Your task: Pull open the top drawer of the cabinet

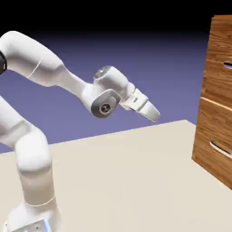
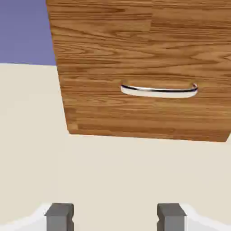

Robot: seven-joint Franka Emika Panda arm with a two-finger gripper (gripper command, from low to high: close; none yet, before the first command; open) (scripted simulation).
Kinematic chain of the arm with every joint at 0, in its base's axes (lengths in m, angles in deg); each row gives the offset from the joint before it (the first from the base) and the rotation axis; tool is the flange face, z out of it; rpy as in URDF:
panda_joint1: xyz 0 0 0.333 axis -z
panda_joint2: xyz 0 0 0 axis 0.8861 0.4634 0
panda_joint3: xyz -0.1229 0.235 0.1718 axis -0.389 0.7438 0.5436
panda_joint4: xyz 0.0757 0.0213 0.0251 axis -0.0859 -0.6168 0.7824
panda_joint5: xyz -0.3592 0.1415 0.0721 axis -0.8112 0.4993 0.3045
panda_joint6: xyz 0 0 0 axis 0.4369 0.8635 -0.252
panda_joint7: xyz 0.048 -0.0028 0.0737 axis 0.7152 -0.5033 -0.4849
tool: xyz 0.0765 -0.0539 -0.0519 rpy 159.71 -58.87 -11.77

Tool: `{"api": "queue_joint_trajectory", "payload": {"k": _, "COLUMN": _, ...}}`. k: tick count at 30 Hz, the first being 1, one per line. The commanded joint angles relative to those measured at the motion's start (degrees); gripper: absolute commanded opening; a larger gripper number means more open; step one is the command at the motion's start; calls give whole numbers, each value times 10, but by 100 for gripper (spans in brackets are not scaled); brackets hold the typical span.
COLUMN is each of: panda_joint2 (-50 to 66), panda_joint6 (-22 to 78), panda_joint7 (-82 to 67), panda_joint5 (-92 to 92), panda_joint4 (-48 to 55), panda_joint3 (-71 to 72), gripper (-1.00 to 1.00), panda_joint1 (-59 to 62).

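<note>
Brown top drawer (image 1: 219,81), its handle (image 1: 228,65) running horizontally, facing the arm (image 1: 74,86).
Jaws spread apart; open space separates gripper (image 1: 154,118) and cabinet (image 1: 198,131).

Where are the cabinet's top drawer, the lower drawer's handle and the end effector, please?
Top drawer (image 1: 219,84): exterior view, its wood front.
Lower drawer's handle (image 2: 159,93): hand view, middle of bar.
End effector (image 2: 115,217): hand view, between fingertips.

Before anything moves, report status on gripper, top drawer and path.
Gripper open, empty. Top drawer shut, handle ungrasped. Nothing visible between them.
</note>
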Motion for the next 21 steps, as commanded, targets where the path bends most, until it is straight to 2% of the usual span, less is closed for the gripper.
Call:
{"api": "queue_joint_trajectory", "payload": {"k": 1, "panda_joint2": -9, "panda_joint6": 7, "panda_joint7": 5, "panda_joint5": 25, "panda_joint4": 10, "panda_joint3": 11, "gripper": 0, "panda_joint1": 21}}
{"api": "queue_joint_trajectory", "payload": {"k": 21, "panda_joint2": -185, "panda_joint6": 153, "panda_joint7": 107, "panda_joint5": 523, "panda_joint4": 213, "panda_joint3": 227, "gripper": 0, "panda_joint1": 434}}
